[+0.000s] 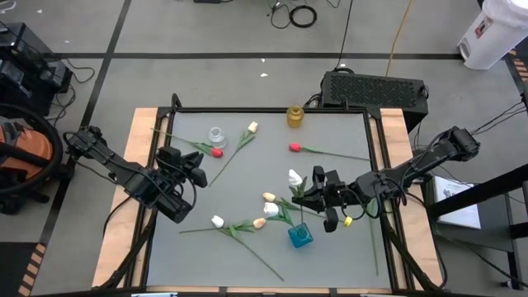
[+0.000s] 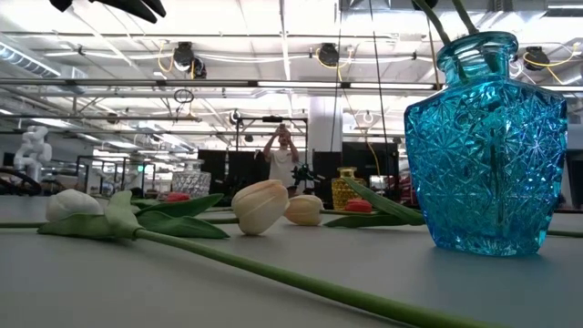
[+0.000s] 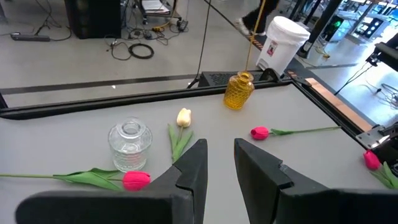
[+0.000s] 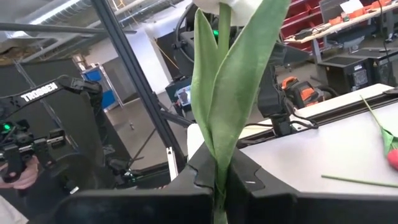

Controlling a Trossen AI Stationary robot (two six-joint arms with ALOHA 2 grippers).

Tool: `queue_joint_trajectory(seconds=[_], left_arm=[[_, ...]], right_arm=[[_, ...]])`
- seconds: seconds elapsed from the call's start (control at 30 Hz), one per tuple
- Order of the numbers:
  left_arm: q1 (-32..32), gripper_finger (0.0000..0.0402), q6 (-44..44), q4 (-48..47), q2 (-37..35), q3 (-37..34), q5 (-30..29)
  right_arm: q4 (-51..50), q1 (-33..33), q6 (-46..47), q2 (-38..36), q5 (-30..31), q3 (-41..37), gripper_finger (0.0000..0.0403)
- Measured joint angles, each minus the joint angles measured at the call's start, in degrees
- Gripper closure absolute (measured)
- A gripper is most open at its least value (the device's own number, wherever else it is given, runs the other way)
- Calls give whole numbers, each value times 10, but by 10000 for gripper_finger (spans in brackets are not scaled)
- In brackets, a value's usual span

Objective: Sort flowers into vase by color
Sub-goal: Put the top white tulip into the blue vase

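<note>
Right tool (image 1: 323, 200) clamping white tulip (image 1: 294, 176) by stem, stem running upright past fingers. Blue vase (image 1: 300, 236) sitting just below and beside tool. Left tool (image 1: 191, 169) hovering, fingers apart, farther off.

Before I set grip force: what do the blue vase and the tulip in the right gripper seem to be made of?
Blue vase: looks like clear tinted glass, glossy, with cut star facets that light passes through; moulded plastic is possible. Tulip in the right gripper: seems artificial, matte fabric or soft plastic, with flat, evenly green leaves.
</note>
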Motion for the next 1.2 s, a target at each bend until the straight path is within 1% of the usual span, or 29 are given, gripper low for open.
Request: queue_joint_trajectory(seconds=[0.3, 0.63, 0.87, 0.97, 1.2], left_arm=[[0, 315, 0, 6, 0, 0, 0], [0, 315, 5, 16, 0, 0, 0], [0, 315, 14, 22, 0, 0, 0], [0, 315, 14, 21, 0, 0, 0], [0, 315, 14, 21, 0, 0, 0]], right_arm=[[0, 0, -19, 7, 2, 0, 403], [3, 0, -19, 42, -1, 0, 403], [20, 0, -20, 46, -1, 0, 401], [20, 0, -20, 46, -1, 0, 391], [19, 0, -20, 46, -1, 0, 347]])
